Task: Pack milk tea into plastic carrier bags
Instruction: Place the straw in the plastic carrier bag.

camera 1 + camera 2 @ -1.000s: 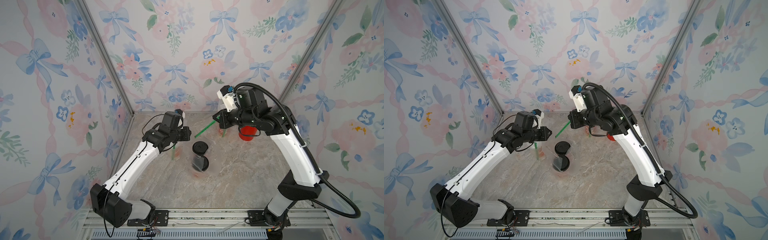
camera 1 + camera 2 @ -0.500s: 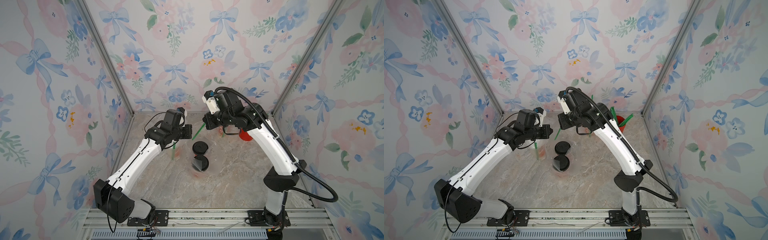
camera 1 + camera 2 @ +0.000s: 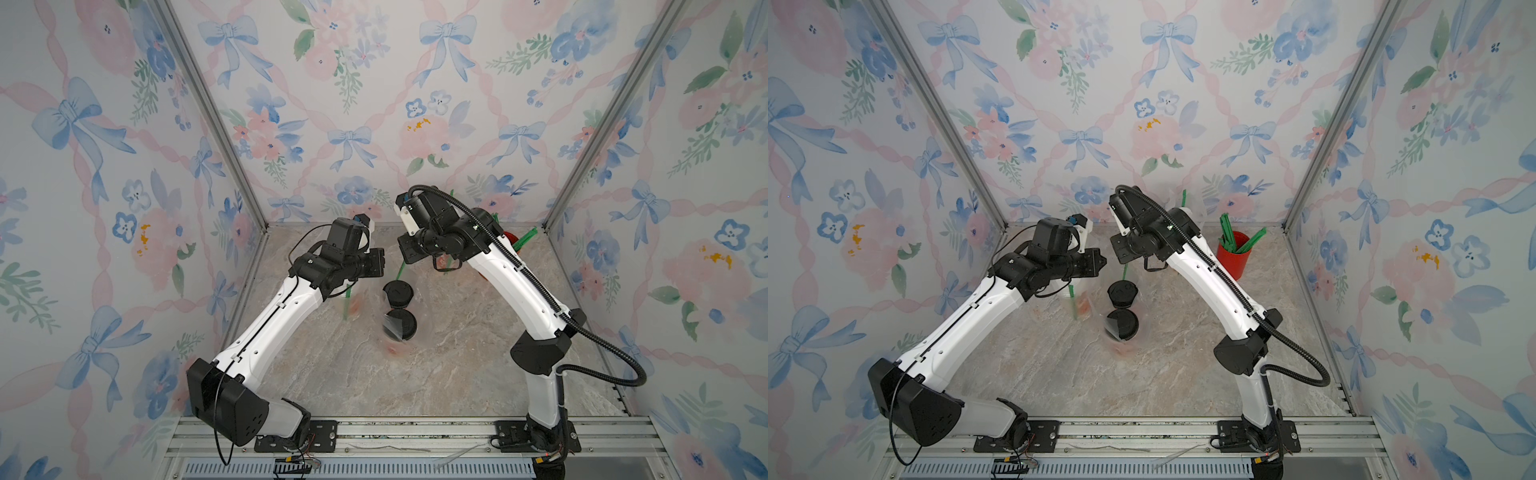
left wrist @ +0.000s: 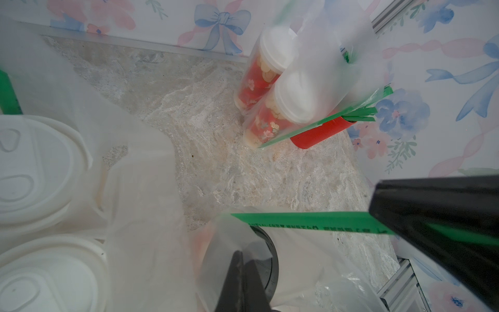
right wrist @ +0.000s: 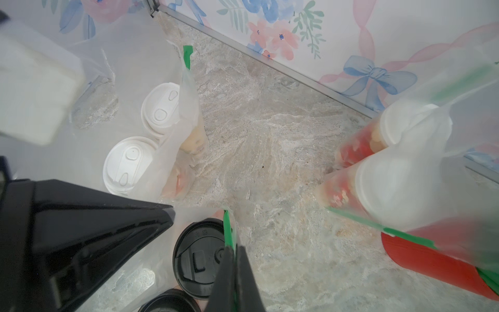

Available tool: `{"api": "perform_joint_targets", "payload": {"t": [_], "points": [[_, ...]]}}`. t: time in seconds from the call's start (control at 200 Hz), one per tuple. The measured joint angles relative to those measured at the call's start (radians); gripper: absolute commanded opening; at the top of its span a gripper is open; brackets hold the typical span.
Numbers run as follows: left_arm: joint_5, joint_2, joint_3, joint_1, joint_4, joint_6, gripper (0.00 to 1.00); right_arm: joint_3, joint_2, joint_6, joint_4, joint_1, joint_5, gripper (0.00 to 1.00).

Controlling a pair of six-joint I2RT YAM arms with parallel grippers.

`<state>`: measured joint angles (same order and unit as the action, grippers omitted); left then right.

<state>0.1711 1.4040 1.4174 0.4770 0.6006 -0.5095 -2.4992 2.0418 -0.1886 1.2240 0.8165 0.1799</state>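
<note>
right gripper (image 5: 234,249) is clamped tight on a green straw (image 5: 227,229), jaws pressed flat against it. the straw slants down so its free end sits right by the rim of a black-lid cup (image 5: 198,259). can't tell if that end is inside the film or just outside it

left gripper (image 4: 239,255) is squeezed closed too, right over that same cup. looks like it's got a lobe of the middle carrier bag (image 4: 224,243) nipped between the tips, since the film fans out from there. the two grippers hang close together, nearly nose to nose in both top views

the second black-lid cup (image 3: 401,324) stands touching the first one, both upright in that clear bag, roughly mid table (image 3: 457,374)

further out, under the left wrist, there's a pair of white-lid cups (image 5: 162,108) with cream sides. they're side by side in the left carrier bag (image 5: 186,129), with another straw (image 5: 187,56) poking up out of it

at the back, under the right arm, two red-sided cups (image 4: 259,78) with white lids stand touching in the back carrier bag (image 4: 337,54), and a third straw (image 4: 324,120) leans along it. just beside them, toward the back right corner, is the plain red cup (image 3: 1233,259) full of green straws
</note>
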Motion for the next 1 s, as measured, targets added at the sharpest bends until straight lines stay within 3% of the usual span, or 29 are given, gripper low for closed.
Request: {"api": "perform_joint_targets", "payload": {"t": [0.25, 0.625, 0.75, 0.875, 1.0], "points": [[-0.031, -0.019, -0.038, -0.001, -0.002, -0.014, 0.16, 0.021, 0.080, 0.000, -0.014, 0.021, -0.011, 0.02], [-0.071, -0.162, -0.103, -0.023, -0.003, -0.032, 0.26, 0.146, 0.123, -0.001, -0.075, 0.023, -0.011, 0.07], [-0.071, -0.189, -0.116, -0.027, -0.003, -0.042, 0.28, 0.159, 0.123, -0.002, -0.084, 0.023, -0.015, 0.13], [-0.067, -0.197, -0.120, -0.027, -0.003, -0.045, 0.32, 0.158, 0.123, -0.002, -0.083, 0.023, -0.018, 0.27], [-0.047, -0.201, -0.132, -0.027, -0.003, -0.057, 0.37, 0.122, 0.123, -0.005, -0.060, 0.023, -0.022, 0.34]]}}
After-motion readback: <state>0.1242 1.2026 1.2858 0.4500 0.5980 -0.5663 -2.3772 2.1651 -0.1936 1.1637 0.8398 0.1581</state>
